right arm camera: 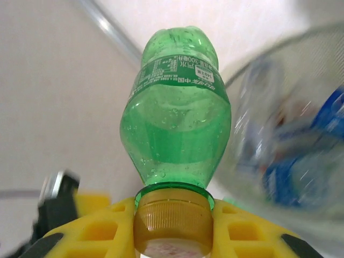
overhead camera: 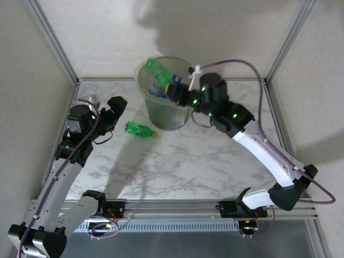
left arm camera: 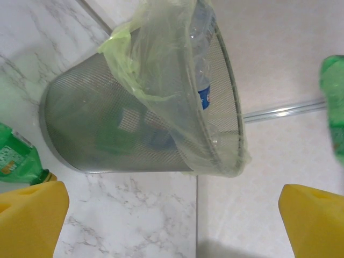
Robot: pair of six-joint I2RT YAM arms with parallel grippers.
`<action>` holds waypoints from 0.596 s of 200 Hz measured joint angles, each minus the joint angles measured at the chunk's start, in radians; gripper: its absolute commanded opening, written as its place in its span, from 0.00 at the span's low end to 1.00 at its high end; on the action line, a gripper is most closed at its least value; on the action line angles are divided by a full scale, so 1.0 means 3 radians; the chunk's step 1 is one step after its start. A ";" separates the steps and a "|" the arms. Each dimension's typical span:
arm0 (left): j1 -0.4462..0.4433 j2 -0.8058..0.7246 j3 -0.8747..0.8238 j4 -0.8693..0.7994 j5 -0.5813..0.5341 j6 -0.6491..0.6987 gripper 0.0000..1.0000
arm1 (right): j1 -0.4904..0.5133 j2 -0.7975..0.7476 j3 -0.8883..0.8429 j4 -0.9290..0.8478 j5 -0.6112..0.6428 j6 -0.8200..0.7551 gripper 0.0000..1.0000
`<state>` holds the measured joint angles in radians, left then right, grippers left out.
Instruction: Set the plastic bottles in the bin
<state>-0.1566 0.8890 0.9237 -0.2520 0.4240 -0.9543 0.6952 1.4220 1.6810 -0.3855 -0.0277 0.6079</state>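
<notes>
Top view: right hand is closed on a green bottle, holding it over the mouth of the bin at the back of the desk. It isn't dropped yet. Left hand is spread open w/ nothing in it, near the bin's left side. A second green bottle lies on its side on the desk, just right of that hand and in front of the bin.

Left wrist view: both yellow pads stand wide apart, empty gap between. Ahead is the bin's mesh wall w/ a pale-green liner. A clear bottle w/ a blue label is inside, plus darker shapes lower down that I can't make out. The second green bottle shows at the left edge, by the pad but not between the pads.

Right wrist view: the yellow cap is pinched between the pads, the green body sticking out beyond them. The bin opening is to the right, w/ blurry clear and blue bottles in it.

My read: several bottles are in, one is a release away, and the one on the desk is left. Prob. near the end.
</notes>
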 measured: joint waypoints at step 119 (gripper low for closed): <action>0.0112 0.0005 -0.0253 -0.0043 -0.0189 0.0090 0.89 | -0.0872 0.1211 0.0890 -0.0571 -0.0598 -0.0429 0.24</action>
<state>-0.1230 0.8906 0.8478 -0.2649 0.3672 -0.9272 0.4335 1.7851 1.9480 -0.5568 -0.2070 0.4793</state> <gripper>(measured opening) 0.895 0.284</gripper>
